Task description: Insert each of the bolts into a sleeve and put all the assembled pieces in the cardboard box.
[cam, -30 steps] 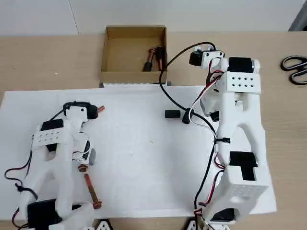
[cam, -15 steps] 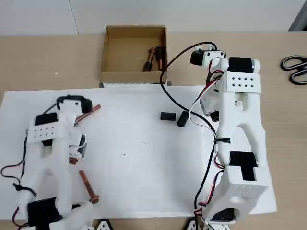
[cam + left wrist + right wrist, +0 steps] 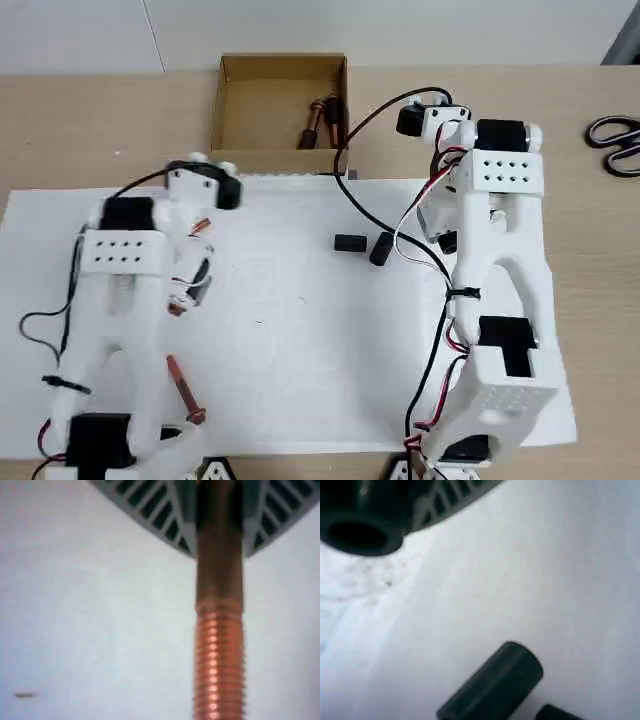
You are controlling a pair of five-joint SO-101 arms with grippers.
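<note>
My left gripper (image 3: 197, 242) hangs over the left part of the white paper, shut on a copper bolt (image 3: 219, 630) whose threaded end sticks out past the jaws. A second copper bolt (image 3: 182, 386) lies on the paper near the front edge, beside the left arm's base. My right gripper (image 3: 446, 238) is shut on a black sleeve (image 3: 361, 530), its open bore facing the wrist camera. Two more black sleeves (image 3: 349, 243) (image 3: 381, 248) lie side by side on the paper just left of it. The cardboard box (image 3: 226, 110) stands at the back with assembled pieces (image 3: 322, 120) inside.
The white paper (image 3: 300, 360) covers the table's middle. A black cable (image 3: 350, 205) loops from the right arm across the paper near the loose sleeves. Scissors (image 3: 615, 140) lie at the far right of the wooden table.
My left arm has swung toward the back and to the right, carrying the bolt nearer the box. The right arm has stayed put.
</note>
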